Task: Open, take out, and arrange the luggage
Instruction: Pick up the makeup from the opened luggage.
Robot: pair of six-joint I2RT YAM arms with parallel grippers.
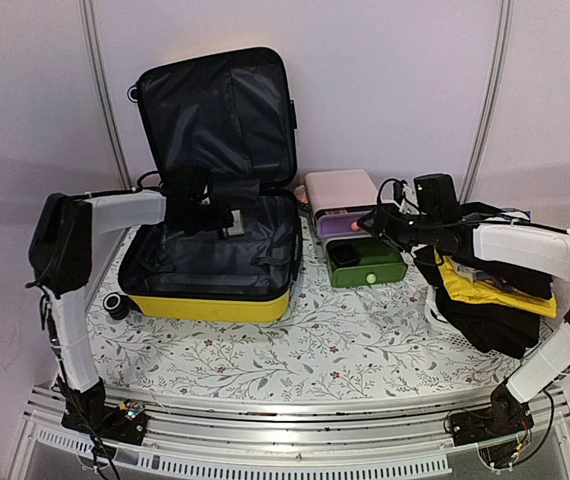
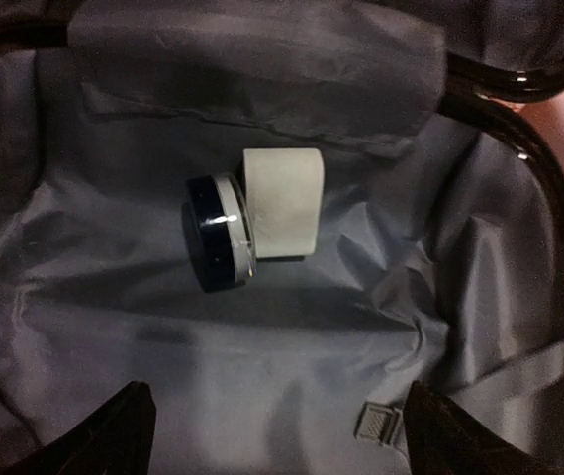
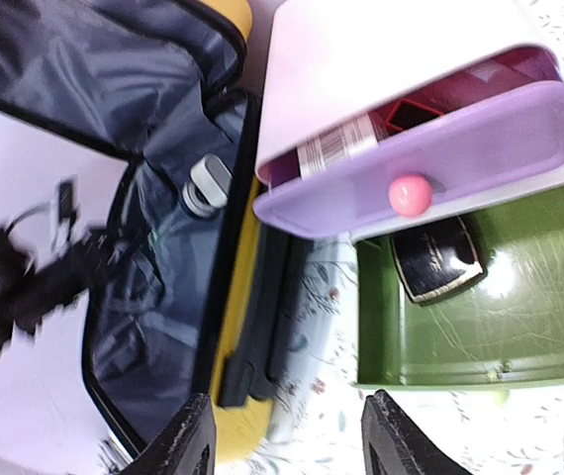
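The yellow luggage (image 1: 210,305) lies open on the table, its lid (image 1: 215,110) standing upright at the back and black lining showing. My left gripper (image 1: 215,215) hangs inside the lower half. In the left wrist view it (image 2: 282,440) is open with nothing between its fingers, above a dark jar with a silver band (image 2: 221,233) and a pale grey box (image 2: 282,203) lying on the lining. My right gripper (image 1: 370,222) is open and empty (image 3: 297,445), over a green drawer (image 3: 480,327), by the pink knob of a purple one.
A pink drawer box (image 1: 340,188) stands right of the luggage, its purple drawer (image 3: 430,158) and green drawer (image 1: 365,262) pulled out; a black item (image 3: 440,259) lies in the green one. A basket with yellow and black clothes (image 1: 490,295) sits far right. A small black round thing (image 1: 115,305) is by the luggage's left corner.
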